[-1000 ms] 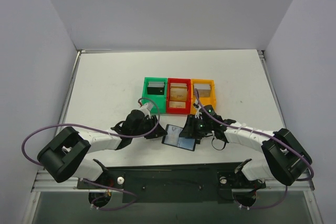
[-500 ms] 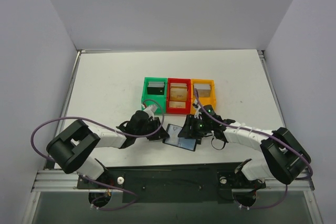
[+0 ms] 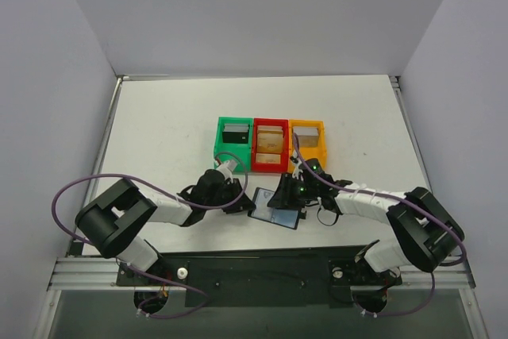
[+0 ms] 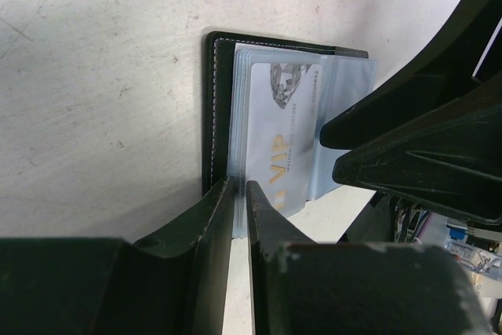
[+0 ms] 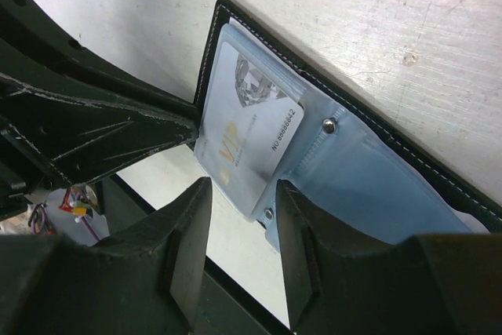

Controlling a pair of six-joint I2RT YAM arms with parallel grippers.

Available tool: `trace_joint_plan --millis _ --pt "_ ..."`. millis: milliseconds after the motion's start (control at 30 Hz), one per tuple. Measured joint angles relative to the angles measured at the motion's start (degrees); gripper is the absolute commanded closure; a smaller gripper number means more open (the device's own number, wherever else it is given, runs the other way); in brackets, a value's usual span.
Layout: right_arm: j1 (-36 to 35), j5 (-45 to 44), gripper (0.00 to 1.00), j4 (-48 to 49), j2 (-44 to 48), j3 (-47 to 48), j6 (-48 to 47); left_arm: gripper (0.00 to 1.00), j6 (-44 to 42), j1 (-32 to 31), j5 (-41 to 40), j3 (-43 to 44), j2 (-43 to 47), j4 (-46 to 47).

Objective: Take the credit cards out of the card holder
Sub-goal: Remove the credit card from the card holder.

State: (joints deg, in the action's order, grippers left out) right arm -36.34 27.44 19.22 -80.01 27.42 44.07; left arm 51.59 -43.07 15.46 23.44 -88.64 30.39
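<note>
The card holder (image 3: 272, 210) lies open on the table just before the bins, black-edged (image 4: 212, 100) with pale blue sleeves (image 5: 376, 170). A white VIP card (image 5: 255, 135) lies inside the left sleeve, and it also shows in the left wrist view (image 4: 286, 131). My left gripper (image 3: 238, 198) is at the holder's left edge, its jaws (image 4: 241, 186) still slightly open at the thin edge of the pale blue sleeve. My right gripper (image 3: 286, 194) hovers over the holder, open (image 5: 241, 194), its fingers on either side of the VIP card's near corner without touching it.
Green (image 3: 235, 142), red (image 3: 270, 145) and orange (image 3: 306, 142) bins stand in a row just behind the holder, each with cards inside. The two grippers face each other closely over the holder. The black base rail (image 3: 262, 271) runs along the near edge.
My left arm has swung its elbow in to the right and its gripper has closed in on the holder's left edge. The right gripper has barely moved.
</note>
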Motion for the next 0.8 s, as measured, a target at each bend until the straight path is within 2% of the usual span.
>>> trace_joint_plan --millis 333,800 --pt "0.0 -0.28 0.64 1.07 -2.99 0.0 0.94 0.82 1.97 -1.27 -2.32 -2.64 0.46 3.3" --pt "-0.09 0.33 0.66 2.38 -6.14 2.58 0.81 0.82 3.76 -4.85 -5.2 -4.09 1.36 4.76"
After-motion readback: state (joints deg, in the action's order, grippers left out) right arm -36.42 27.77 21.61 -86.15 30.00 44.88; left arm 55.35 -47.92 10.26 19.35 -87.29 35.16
